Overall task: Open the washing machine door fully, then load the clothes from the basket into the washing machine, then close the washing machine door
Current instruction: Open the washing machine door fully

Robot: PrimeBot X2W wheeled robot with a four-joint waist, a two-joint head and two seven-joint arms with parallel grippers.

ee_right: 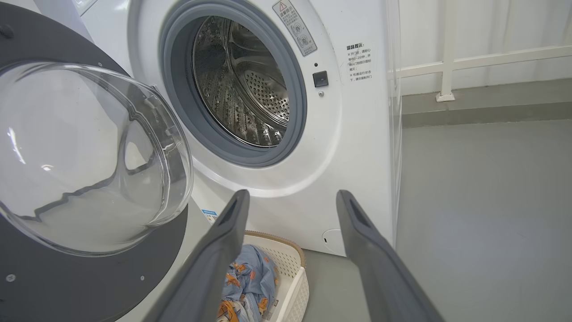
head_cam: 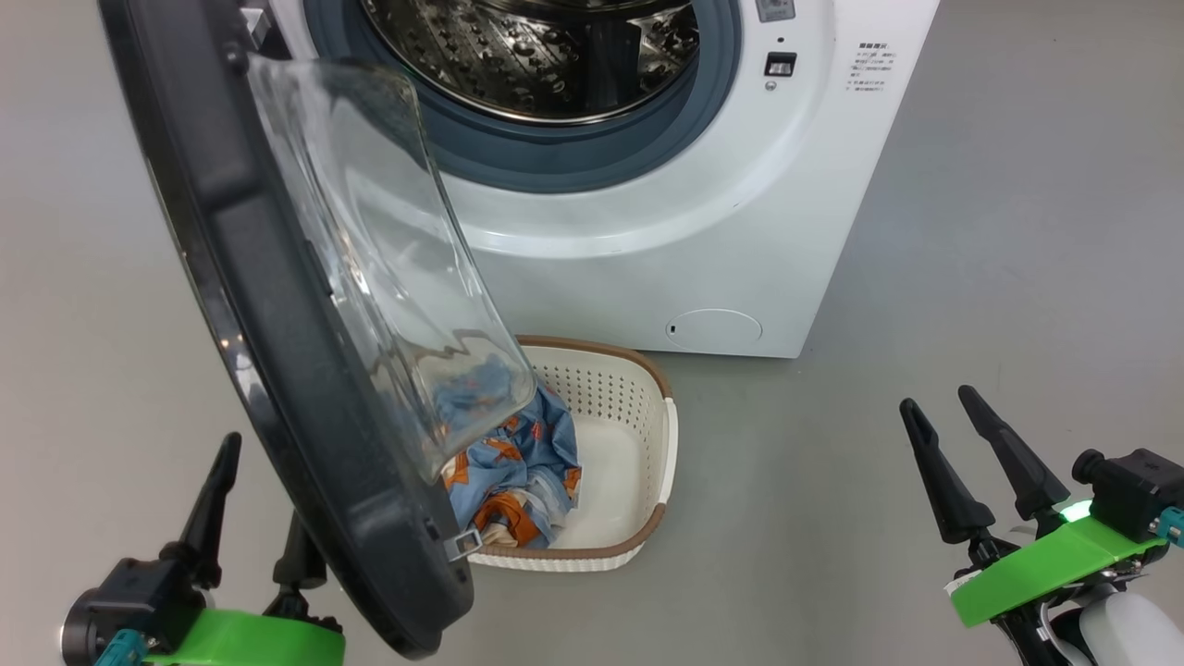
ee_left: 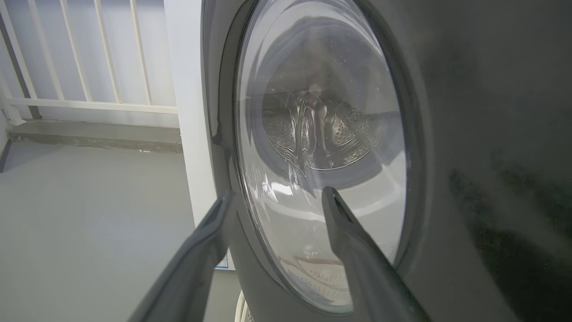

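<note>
**Head view.** The washing machine door (head_cam: 259, 324) stands open, running from the upper left of the frame to the lower centre-left. Its dark grey inner face is turned toward us and its clear glass bowl (head_cam: 388, 277) bulges to the right. At top centre we see the white washing machine (head_cam: 647, 250) with its steel drum (head_cam: 536, 55) ringed by a blue-grey gasket (head_cam: 555, 162). A round white flap (head_cam: 714, 330) sits low on its front.

The cream basket (head_cam: 638, 435) rests on the grey floor (head_cam: 971, 231) just in front of the machine, at centre frame, its left part overlapped by the door. The clothes (head_cam: 523, 472), light blue with orange patches, lie heaped in the basket's left half and are partly seen through the glass.

The left gripper (head_cam: 263, 479), at lower left, sits just beside the door's outer rim. Its jaws are spread, one partly hidden behind that rim. The right gripper (head_cam: 937, 398), at lower right, is well apart from basket and machine, with its jaws spread above bare floor.

**Left wrist view.** The left gripper (ee_left: 277, 193) faces the door's outer side with its jaws spread. One crosses the glass and one lies left of it. We cannot tell whether either touches the door.

**Right wrist view.** The spread jaws of the right gripper (ee_right: 292, 194) frame the machine's lower front. A white railing (ee_right: 487, 58) crosses the upper right.
</note>
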